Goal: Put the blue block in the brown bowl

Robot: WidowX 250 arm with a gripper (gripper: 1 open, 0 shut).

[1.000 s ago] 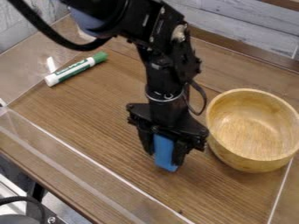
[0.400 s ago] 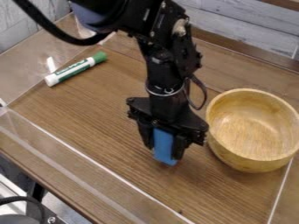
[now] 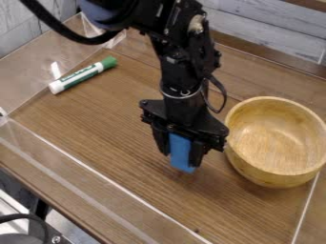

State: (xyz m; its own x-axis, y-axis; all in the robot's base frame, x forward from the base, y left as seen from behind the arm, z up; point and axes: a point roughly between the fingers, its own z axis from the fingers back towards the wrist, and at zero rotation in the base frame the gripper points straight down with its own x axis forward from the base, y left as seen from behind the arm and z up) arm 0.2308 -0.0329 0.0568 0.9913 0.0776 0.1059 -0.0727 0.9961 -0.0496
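surface [image 3: 90, 124]: brown wood-grain top, takes up most of the shot, with a clear plastic wall running along the near edge and the left side

arm [image 3: 173, 38]: black robot arm, comes in from the top left and drops pretty much straight down over the middle of the surface

brown bowl [image 3: 274, 141]: light tan wooden bowl with a thick rim, sits on the surface to the right of the arm, close to the pincer but not touching it, nothing inside as far as I can see

pincer [image 3: 184, 162]: points down, black fingers pinched onto the blue block from both sides

marker [image 3: 82, 74]: white one with a green cap, lying flat near the back left, well apart from everything else, cap end pointing up-right

blue block [image 3: 184, 154]: bright blue, stood on end between the pincer fingers, just left of the bowl, not in it; its bottom end looks a touch off the surface, hard to say for sure
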